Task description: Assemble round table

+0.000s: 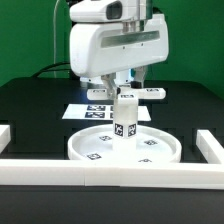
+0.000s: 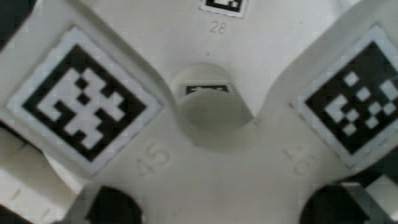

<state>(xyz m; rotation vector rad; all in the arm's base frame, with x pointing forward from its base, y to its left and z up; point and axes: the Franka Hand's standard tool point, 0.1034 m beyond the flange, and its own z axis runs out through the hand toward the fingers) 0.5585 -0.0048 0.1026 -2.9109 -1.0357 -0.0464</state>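
Note:
The large rimmed round disc lies flat near the front of the table. The short thick cylinder leg stands upright on its middle. The small cross-shaped foot sits on top of the leg, its arms sticking out to both sides. My gripper comes straight down on the foot's middle. In the wrist view the foot fills the picture, with two tags and the leg showing between two arms. The gripper has dark fingertips against both sides of the foot's middle, shut on it.
The marker board lies flat behind the disc, toward the exterior view's left. Long white border bars run along the front, the right and the left. The table top is black.

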